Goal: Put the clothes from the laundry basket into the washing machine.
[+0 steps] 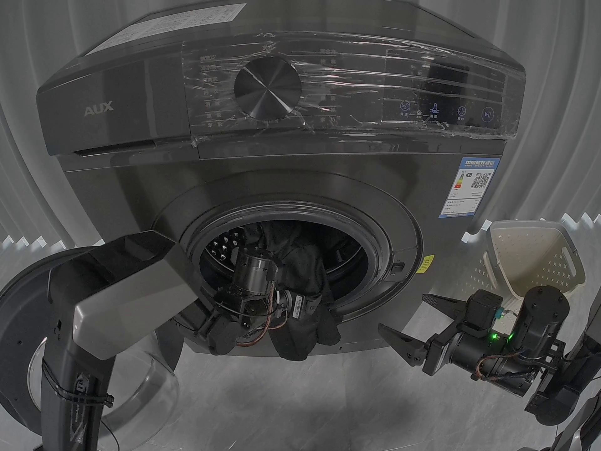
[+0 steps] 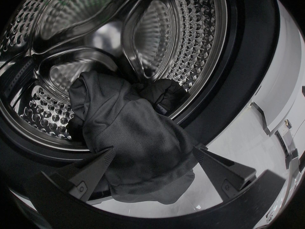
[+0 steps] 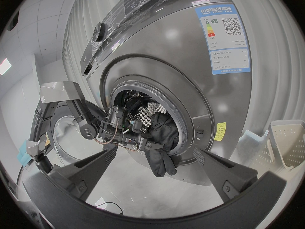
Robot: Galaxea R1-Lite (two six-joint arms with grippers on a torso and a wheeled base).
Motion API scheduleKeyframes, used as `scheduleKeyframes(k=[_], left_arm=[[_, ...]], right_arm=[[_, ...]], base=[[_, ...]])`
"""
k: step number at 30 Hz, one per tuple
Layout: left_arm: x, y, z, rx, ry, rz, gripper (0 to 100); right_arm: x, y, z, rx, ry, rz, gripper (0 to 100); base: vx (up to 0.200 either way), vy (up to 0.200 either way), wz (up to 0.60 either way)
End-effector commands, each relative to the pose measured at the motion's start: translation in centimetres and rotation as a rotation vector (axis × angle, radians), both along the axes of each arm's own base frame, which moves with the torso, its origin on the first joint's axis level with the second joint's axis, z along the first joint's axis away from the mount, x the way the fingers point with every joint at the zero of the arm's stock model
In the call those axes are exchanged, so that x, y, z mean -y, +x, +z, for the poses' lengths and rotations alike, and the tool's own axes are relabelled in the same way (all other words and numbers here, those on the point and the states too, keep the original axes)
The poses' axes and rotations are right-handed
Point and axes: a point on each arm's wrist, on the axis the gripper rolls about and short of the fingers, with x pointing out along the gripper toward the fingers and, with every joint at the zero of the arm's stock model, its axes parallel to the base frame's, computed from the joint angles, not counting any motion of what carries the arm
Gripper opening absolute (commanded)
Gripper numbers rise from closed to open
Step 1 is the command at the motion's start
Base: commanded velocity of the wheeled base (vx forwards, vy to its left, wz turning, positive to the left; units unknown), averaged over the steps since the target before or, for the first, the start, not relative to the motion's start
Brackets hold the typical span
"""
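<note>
A dark garment [image 1: 305, 341] lies half in the washing machine [image 1: 113, 183], draped over the lower rim of the round opening and hanging down the front. In the left wrist view the garment [image 2: 136, 131] bunches from the steel drum [image 2: 190, 32] out over the door seal. My left gripper [image 2: 152, 172] is at the opening, open, its fingers spread on either side of the cloth. My right gripper [image 1: 402, 312] hovers open and holds nothing, low and to the right of the opening, beside the laundry basket [image 1: 532, 258]. From the right wrist the garment [image 3: 163, 163] dangles below the left gripper [image 3: 155, 145].
The machine's door [image 1: 25, 321] stands swung open at the left, behind my left arm. The pale perforated basket [image 3: 286, 143] stands upright beside the machine's right flank, with no clothes visible inside. Bare grey floor [image 1: 350, 402] lies in front of the machine.
</note>
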Motion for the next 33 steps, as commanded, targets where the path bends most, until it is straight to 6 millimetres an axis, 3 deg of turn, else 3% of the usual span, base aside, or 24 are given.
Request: scheduleKeyframes(k=[1, 11, 12, 17, 23, 24, 26, 30, 33], left_arm=[[0.1, 0.6, -1.9, -0.023, 0.012, 0.006, 100], [0.4, 1.4, -3.4, -0.033, 0.017, 0.008, 100], [0.5, 1.5, -3.5, -0.032, 0.016, 0.008, 0], [0.4, 1.9, -3.5, -0.017, 0.002, 0.017, 0], [0.6, 3.2, -1.8, 0.057, -0.059, 0.075, 0], [0.7, 4.6, 0.0, 0.135, -0.127, 0.142, 0], [1.0, 5.8, 0.8, 0.197, -0.168, 0.176, 0], [1.0, 6.8, 1.9, 0.269, -0.205, 0.209, 0], [1.1, 7.2, 1.6, 0.283, -0.214, 0.210, 0]], right_arm=[[0.0, 0.0, 0.0, -0.001, 0.000, 0.001, 100], [-0.1, 0.1, 0.0, 0.003, 0.003, 0.001, 100], [-0.1, 0.1, 0.0, 0.003, 0.003, 0.001, 100], [-0.1, 0.1, 0.1, 0.006, 0.005, 0.001, 100], [-0.2, 0.2, 0.2, 0.011, 0.009, 0.002, 100], [-0.2, 0.2, 0.2, 0.011, 0.009, 0.002, 100], [-0.4, 0.2, 0.3, 0.014, 0.013, 0.007, 100], [-0.4, 0.2, 0.4, 0.018, 0.016, 0.005, 100], [-0.4, 0.2, 0.4, 0.018, 0.016, 0.007, 100]], base=[[0.000, 0.000, 0.00], [0.000, 0.000, 0.00], [0.000, 0.000, 0.00], [0.000, 0.000, 0.00], [0.000, 0.000, 0.00], [0.000, 0.000, 0.00], [0.000, 0.000, 0.00], [0.000, 0.000, 0.00], [0.000, 0.000, 0.00]])
